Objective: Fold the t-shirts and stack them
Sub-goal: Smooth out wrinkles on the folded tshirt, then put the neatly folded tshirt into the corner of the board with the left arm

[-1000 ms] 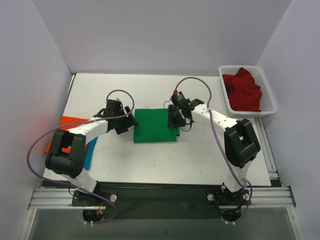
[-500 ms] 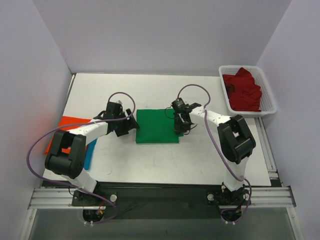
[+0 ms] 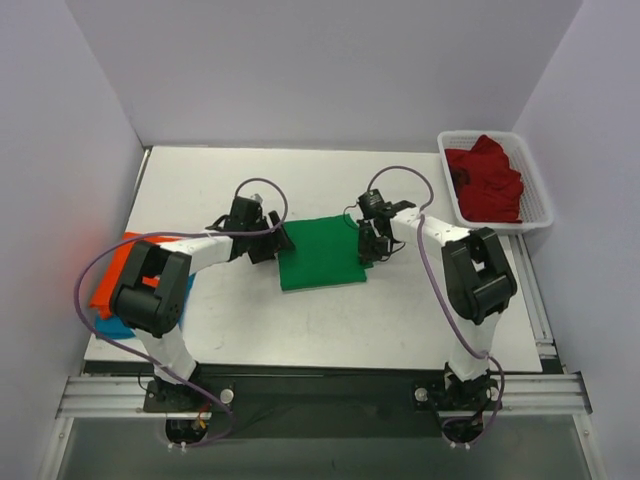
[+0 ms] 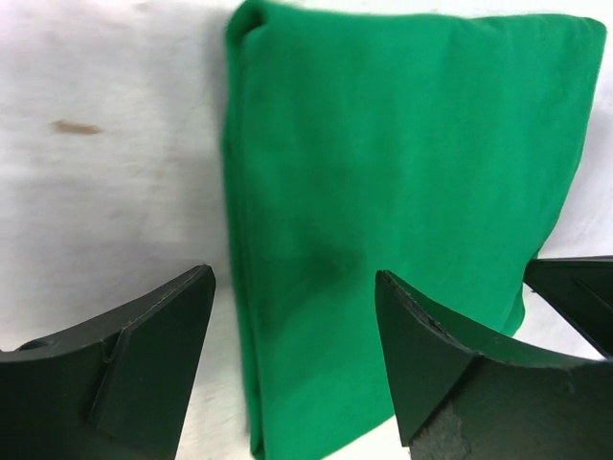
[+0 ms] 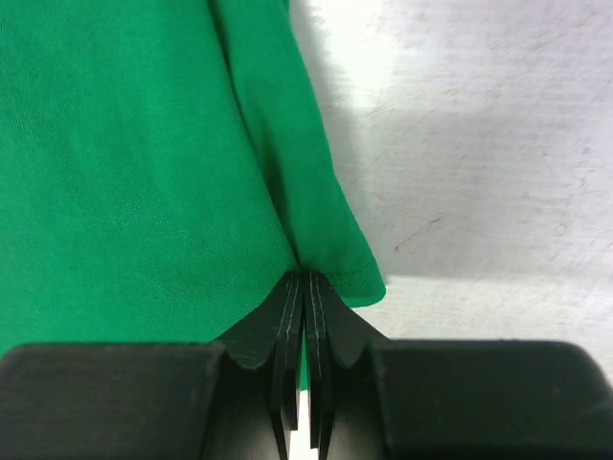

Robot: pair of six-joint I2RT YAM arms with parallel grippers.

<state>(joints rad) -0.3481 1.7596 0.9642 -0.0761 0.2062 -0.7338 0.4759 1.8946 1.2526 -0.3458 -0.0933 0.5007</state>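
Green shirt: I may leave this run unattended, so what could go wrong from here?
1. The right gripper is shut on only a thin bit of the green shirt at its edge; a pull might slip off or peel the layers apart.
2. The left gripper stands open over the opposite folded edge, gripping nothing; if the right one moves alone, the shirt could drag askew.
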